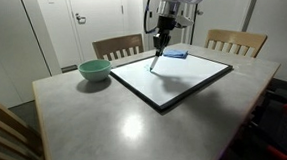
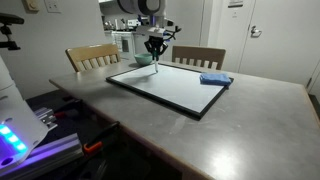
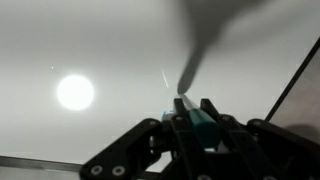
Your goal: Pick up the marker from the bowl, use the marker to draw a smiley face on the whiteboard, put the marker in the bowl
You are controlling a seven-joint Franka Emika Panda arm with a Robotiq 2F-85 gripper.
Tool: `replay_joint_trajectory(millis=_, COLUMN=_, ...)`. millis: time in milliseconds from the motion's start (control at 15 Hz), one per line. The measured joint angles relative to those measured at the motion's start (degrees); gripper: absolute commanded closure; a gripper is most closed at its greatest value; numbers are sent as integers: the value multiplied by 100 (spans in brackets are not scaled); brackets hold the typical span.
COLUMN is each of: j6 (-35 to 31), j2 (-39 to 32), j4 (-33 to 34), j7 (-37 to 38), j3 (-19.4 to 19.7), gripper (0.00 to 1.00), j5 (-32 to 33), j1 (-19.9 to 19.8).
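Note:
The whiteboard (image 1: 174, 80) lies flat on the table and shows in both exterior views (image 2: 170, 87). My gripper (image 1: 162, 44) hangs over its far part, shut on the marker (image 1: 156, 60), which slants down with its tip at or just above the board. In an exterior view the gripper (image 2: 154, 47) holds the marker (image 2: 157, 60) above the board's far edge. In the wrist view the jaws (image 3: 192, 112) clamp the marker's teal body (image 3: 200, 120), its tip (image 3: 185, 75) pointing at the white surface. The pale green bowl (image 1: 94, 70) stands empty beside the board.
A flat blue pad (image 1: 175, 54) lies on the board's far corner, also in an exterior view (image 2: 215, 79). Wooden chairs (image 1: 116, 46) stand behind the table. A bright lamp reflection (image 3: 75, 92) shows on the board. A device with lights (image 2: 20, 135) sits at the near edge.

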State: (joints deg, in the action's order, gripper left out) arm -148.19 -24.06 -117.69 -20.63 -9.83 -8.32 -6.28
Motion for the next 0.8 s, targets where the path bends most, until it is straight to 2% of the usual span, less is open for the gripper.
replay_joint_trajectory(millis=800, j6=427, j2=101, j4=-1, j7=-4, j3=80, gripper=95, j5=-3, j1=-36)
